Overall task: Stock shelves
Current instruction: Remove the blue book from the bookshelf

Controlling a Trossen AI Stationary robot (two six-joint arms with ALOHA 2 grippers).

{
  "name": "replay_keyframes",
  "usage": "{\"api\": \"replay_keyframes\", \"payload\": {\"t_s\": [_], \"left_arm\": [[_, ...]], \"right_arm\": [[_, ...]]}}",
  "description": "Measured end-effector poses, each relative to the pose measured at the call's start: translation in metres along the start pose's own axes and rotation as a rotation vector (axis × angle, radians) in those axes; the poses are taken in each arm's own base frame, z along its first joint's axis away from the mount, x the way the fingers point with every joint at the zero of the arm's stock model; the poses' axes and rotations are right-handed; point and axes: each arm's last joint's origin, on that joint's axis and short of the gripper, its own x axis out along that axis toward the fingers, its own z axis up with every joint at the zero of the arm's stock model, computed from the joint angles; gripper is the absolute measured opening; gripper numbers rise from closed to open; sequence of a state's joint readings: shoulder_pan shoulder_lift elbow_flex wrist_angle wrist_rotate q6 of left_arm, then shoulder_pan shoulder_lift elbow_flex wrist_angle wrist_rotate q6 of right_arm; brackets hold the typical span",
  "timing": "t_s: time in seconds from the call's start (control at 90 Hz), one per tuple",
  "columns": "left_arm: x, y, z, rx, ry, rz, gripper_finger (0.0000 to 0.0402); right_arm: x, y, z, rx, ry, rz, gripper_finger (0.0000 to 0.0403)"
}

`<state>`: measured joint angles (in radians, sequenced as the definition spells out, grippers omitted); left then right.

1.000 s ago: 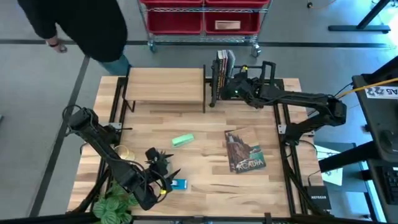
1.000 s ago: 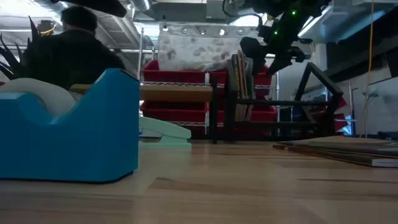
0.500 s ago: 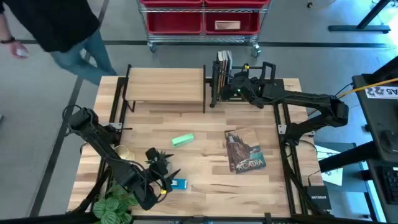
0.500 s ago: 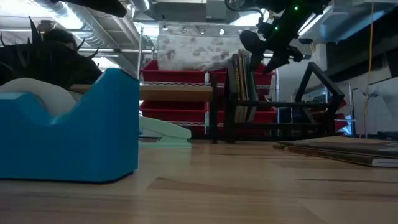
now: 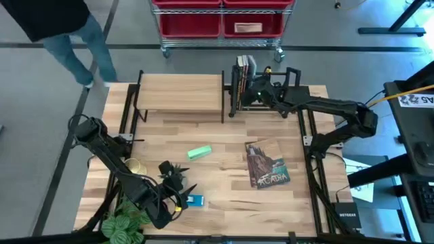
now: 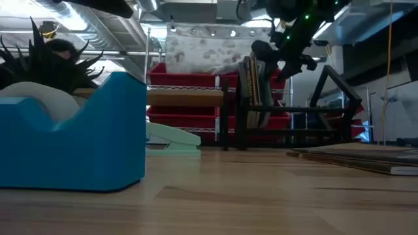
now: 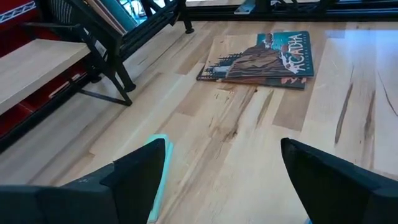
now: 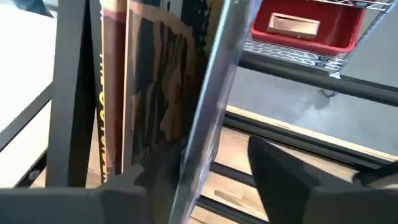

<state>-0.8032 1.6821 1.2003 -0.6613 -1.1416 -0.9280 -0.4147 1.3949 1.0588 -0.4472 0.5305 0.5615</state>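
Note:
The black book rack [image 5: 266, 87] stands at the table's far edge and holds several upright books [image 5: 244, 70], which lean a little to the side [image 6: 253, 91]. My right gripper [image 5: 255, 91] hovers open at their tops, and the outermost glossy book [image 8: 208, 118] rises between its fingers. The wood-topped shelf [image 5: 180, 94] stands left of the rack. An Arcadia book [image 5: 266, 164] lies flat on the table. My left gripper [image 5: 179, 192] waits open near the front edge, beside a blue tape dispenser [image 5: 194, 200]. My right gripper has one finger [image 8: 292, 177] on each side of the outermost book's upper part, coming from the table's right. I cannot tell whether either finger touches the book.
A green stapler [image 5: 199, 153] lies mid-table. A potted plant [image 5: 125, 224] stands at the front left corner. A wheeled cart with red bins [image 5: 220, 20] is behind the table. A person's legs [image 5: 81, 47] show beyond the far left corner. Bare wood lies between the stapler and the flat book.
My right gripper has edged a little toward the table's left, closer over the books in the rack. The person behind the table has moved a little toward the left.

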Motion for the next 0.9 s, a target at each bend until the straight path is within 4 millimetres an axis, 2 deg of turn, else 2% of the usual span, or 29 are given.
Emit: {"api": "replay_keyframes", "payload": {"t_s": [0.089,0.2,0.244,0.344,0.444,0.633,0.767,0.9], "left_arm": [[0.0,0.0,0.0,0.0,0.0,0.0,0.0308],[0.0,0.0,0.0,0.0,0.0,0.0,0.0308],[0.0,0.0,0.0,0.0,0.0,0.0,0.0308],[0.0,0.0,0.0,0.0,0.0,0.0,0.0308],[0.0,0.0,0.0,0.0,0.0,0.0,0.0308],[0.0,0.0,0.0,0.005,0.0,0.0,0.0308],[0.0,0.0,0.0,0.009,0.0,0.0,0.0308],[0.0,0.0,0.0,0.008,-0.001,0.0,0.0308]], "right_arm": [[0.001,0.001,0.0,-0.021,-0.006,-0.007,0.0111],[-0.002,0.0,0.001,-0.048,-0.014,-0.009,0.003],[-0.004,-0.002,0.002,-0.068,-0.011,-0.002,0.0014],[-0.014,-0.007,0.004,-0.065,-0.013,-0.001,0.001],[-0.033,-0.015,0.005,-0.078,-0.008,-0.002,0.0006],[-0.098,-0.022,0.019,-0.131,0.046,0.006,0.0003],[-0.141,-0.024,0.022,-0.13,0.261,0.09,0.0002],[-0.163,-0.02,0.0,-0.131,0.609,0.118,0.0002]]}}
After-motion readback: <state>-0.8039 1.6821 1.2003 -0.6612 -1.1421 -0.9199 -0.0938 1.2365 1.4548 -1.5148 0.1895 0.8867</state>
